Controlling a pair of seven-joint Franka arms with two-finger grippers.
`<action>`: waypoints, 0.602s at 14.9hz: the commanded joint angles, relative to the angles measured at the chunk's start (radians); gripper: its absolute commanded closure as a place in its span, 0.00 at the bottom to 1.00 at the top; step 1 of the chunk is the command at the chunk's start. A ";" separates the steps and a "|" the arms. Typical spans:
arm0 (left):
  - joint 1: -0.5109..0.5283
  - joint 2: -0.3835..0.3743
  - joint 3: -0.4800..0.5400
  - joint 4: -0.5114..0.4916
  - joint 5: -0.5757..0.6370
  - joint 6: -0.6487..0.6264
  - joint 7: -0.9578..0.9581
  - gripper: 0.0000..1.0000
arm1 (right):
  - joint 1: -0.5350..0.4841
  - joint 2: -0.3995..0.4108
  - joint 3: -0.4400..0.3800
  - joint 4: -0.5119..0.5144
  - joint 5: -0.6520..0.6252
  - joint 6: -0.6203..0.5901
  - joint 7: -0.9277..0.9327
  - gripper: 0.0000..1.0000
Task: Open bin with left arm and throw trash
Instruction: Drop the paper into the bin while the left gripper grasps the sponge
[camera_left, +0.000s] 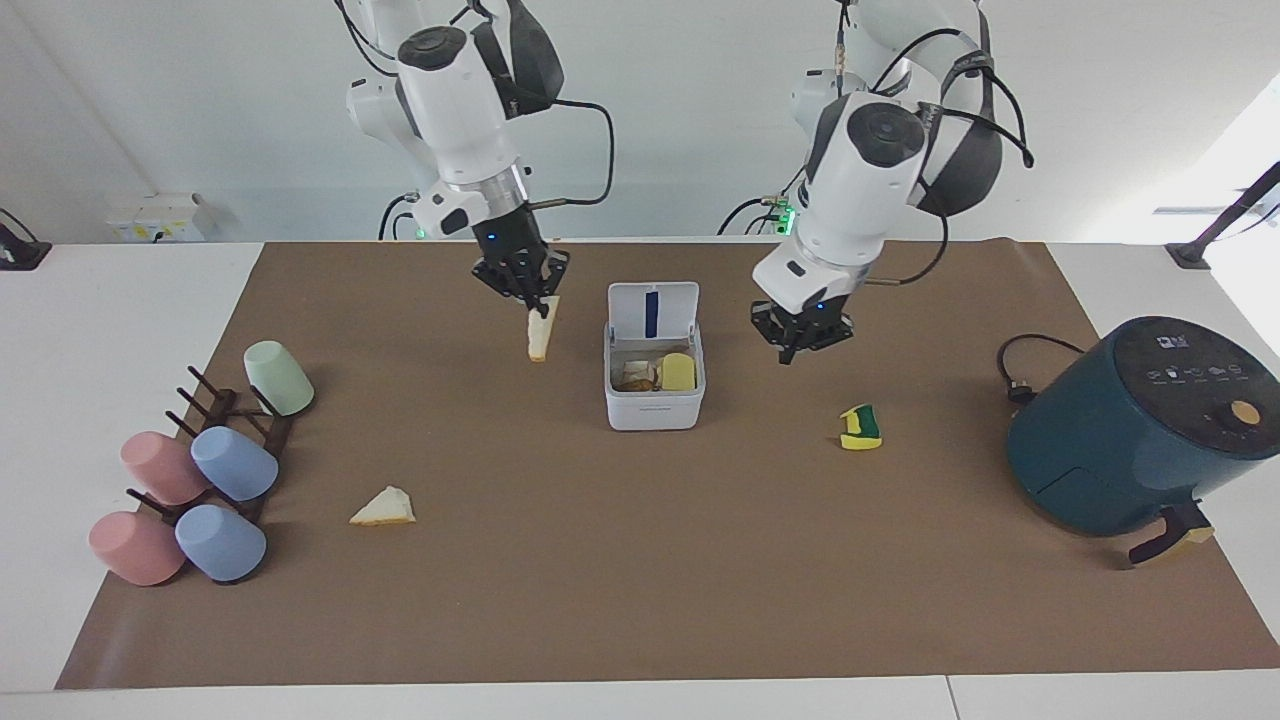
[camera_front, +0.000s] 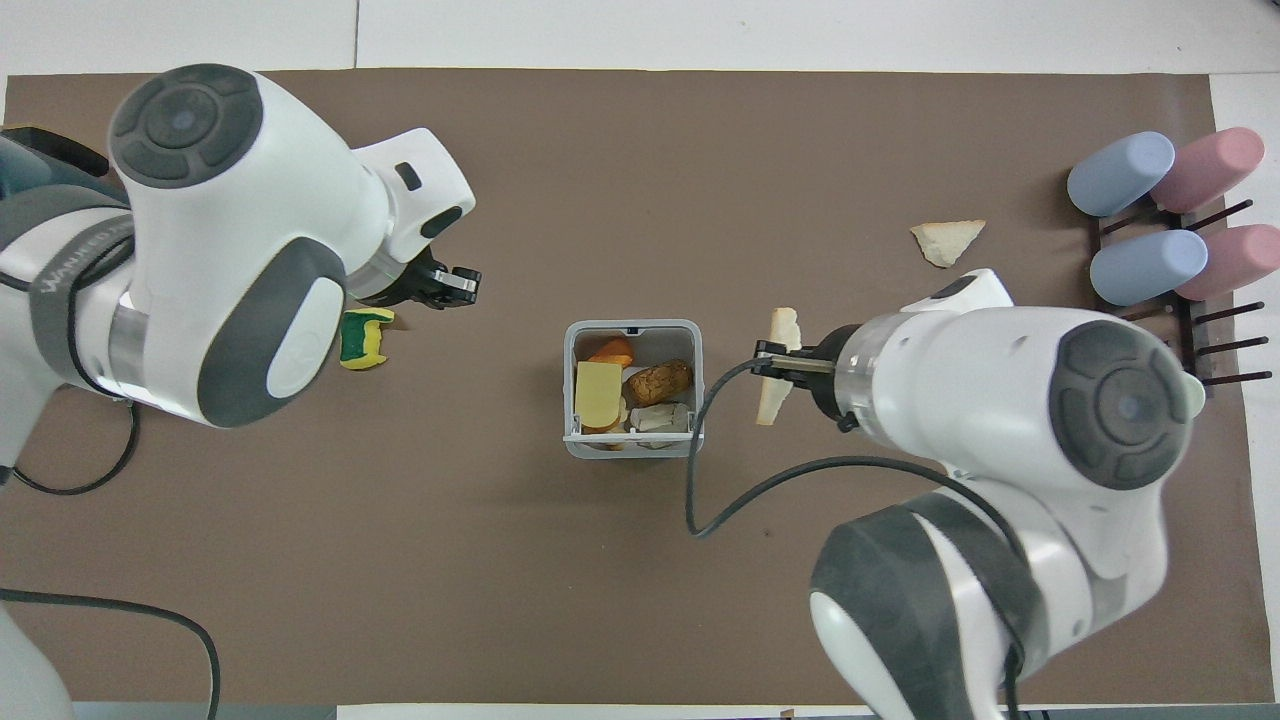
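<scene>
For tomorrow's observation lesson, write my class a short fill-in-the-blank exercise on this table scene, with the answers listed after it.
1. The bin's lid stands ____.
2. The right gripper holds a cream ____ of trash in the air beside the bin.
3. The left gripper holds ____.
4. A second cream wedge lies on the mat, nearest the ____ on the rack.

Answers: open; wedge; nothing; cups

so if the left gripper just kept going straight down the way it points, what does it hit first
Probably bare brown mat. The left gripper points down between the open bin and the yellow-and-green scrap, apparently clear of both, though depth is uncertain.
</scene>
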 joint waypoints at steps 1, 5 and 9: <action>0.103 -0.047 -0.007 -0.125 -0.018 0.074 0.170 0.00 | 0.065 0.102 -0.001 0.035 0.015 0.121 0.096 1.00; 0.206 -0.028 -0.005 -0.269 -0.012 0.296 0.352 0.00 | 0.154 0.191 -0.001 0.072 0.015 0.187 0.179 1.00; 0.224 0.034 -0.003 -0.357 -0.006 0.493 0.383 0.00 | 0.173 0.197 -0.001 0.062 0.015 0.175 0.185 0.82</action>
